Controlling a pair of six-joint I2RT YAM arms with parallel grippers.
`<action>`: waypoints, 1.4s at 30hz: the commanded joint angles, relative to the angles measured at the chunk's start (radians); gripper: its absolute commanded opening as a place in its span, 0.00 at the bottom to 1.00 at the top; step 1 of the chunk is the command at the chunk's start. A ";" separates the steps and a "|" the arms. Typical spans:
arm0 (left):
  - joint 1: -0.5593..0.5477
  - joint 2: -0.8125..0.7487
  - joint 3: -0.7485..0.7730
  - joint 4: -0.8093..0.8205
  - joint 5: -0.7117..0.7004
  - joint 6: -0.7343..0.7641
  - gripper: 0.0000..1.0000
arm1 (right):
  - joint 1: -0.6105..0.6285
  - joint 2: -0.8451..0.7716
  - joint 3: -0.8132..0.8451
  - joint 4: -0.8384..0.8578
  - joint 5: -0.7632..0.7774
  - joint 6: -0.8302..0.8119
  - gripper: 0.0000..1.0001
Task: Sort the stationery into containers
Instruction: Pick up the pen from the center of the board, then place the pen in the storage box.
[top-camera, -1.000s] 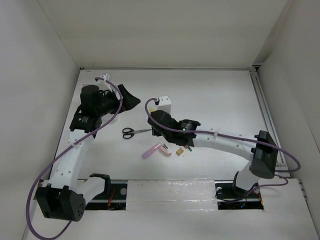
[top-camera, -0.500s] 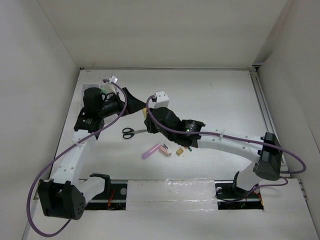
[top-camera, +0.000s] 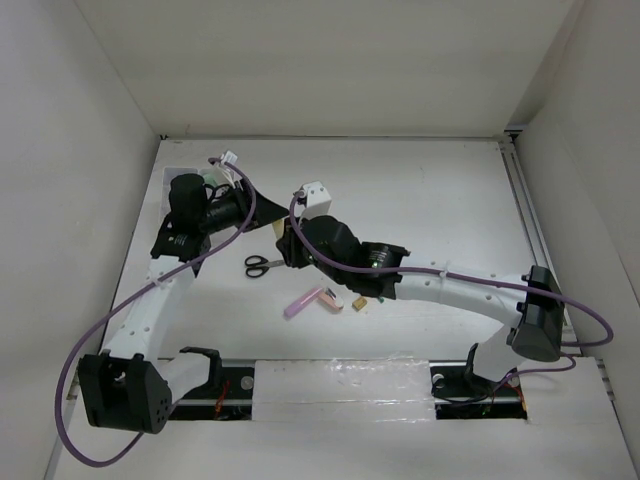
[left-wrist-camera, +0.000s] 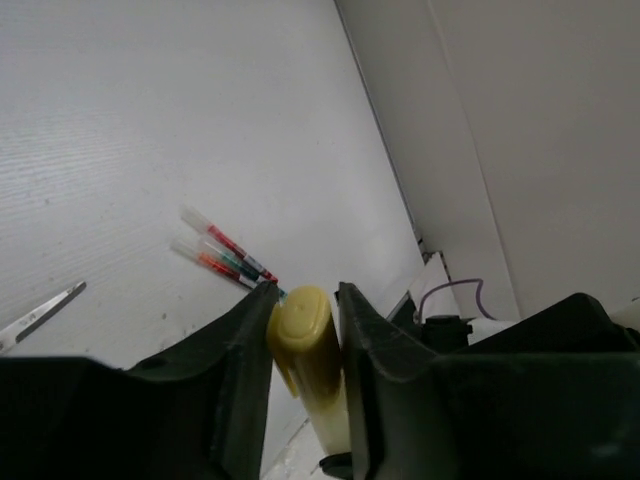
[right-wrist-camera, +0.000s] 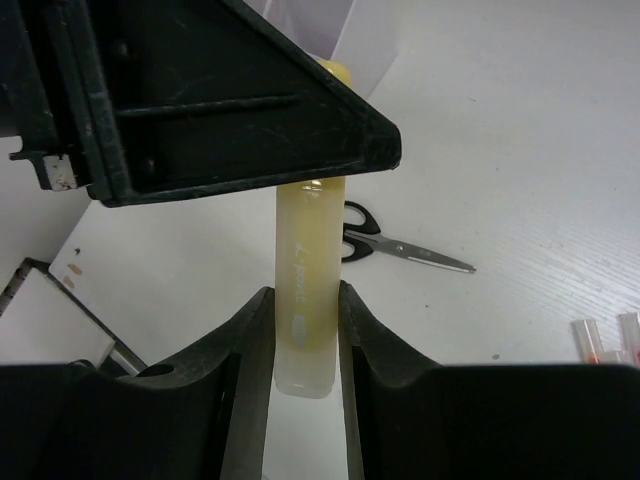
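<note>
While the left gripper (left-wrist-camera: 305, 297) clamps the yellow highlighter (left-wrist-camera: 314, 372), the right gripper (right-wrist-camera: 303, 296) grips it too.

The top view looks steeply down from the near edge over the whole surface (top-camera: 430, 190). Each wrist view peers closely along its jaws; both show the yellow highlighter (left-wrist-camera: 306, 350).
</note>
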 joint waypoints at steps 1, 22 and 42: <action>-0.001 0.005 0.003 0.077 0.049 -0.001 0.26 | 0.011 -0.047 0.024 0.085 0.024 -0.012 0.00; 0.071 0.367 0.489 -0.248 -1.246 -0.178 0.00 | 0.002 -0.253 -0.286 -0.119 0.232 0.166 1.00; 0.071 0.689 0.711 -0.247 -1.551 -0.158 0.00 | 0.030 -0.449 -0.419 -0.119 0.128 0.164 1.00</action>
